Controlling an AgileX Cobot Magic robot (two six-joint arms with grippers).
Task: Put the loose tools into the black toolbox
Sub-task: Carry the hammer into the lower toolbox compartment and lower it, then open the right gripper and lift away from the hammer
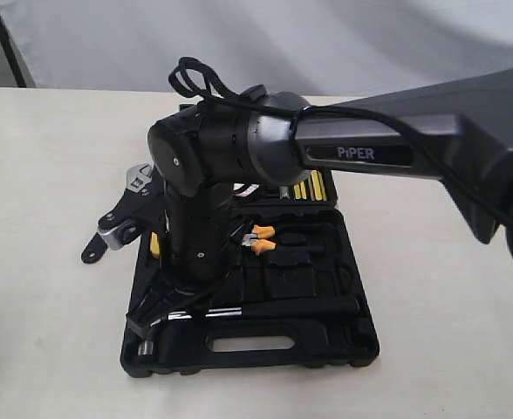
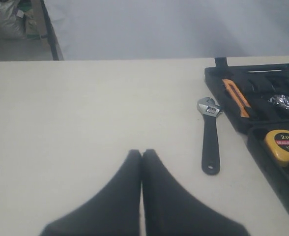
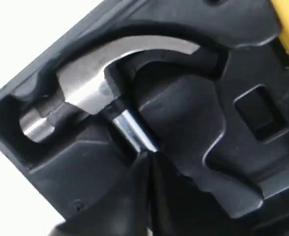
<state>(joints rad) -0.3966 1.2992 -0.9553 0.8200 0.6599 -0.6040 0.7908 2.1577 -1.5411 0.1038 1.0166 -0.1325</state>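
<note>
The black toolbox (image 1: pixel 344 349) lies open on the table. The claw hammer (image 1: pixel 265 310) rests in its front recess, steel head (image 3: pixel 85 88) at the box's left corner. My right gripper (image 3: pixel 149 155) reaches down over the box (image 3: pixel 75 167). It is shut, with its tips touching the hammer's shiny neck. The adjustable wrench (image 2: pixel 210 137) lies loose on the table beside the box (image 2: pixel 218 73), its silver jaw (image 1: pixel 137 181) at the far end. A crinkly clear-wrapped tape roll (image 2: pixel 284 102) sits inside the box. My left gripper (image 2: pixel 142 153) is shut over bare table, apart from the wrench.
In the box are a yellow tape measure (image 2: pixel 284 146), orange-handled pliers (image 1: pixel 261 238), an orange knife (image 2: pixel 235 96) and yellow-handled screwdrivers (image 1: pixel 309 186). The right arm (image 1: pixel 370 148) spans the box from the right. A grey backdrop stands behind the table.
</note>
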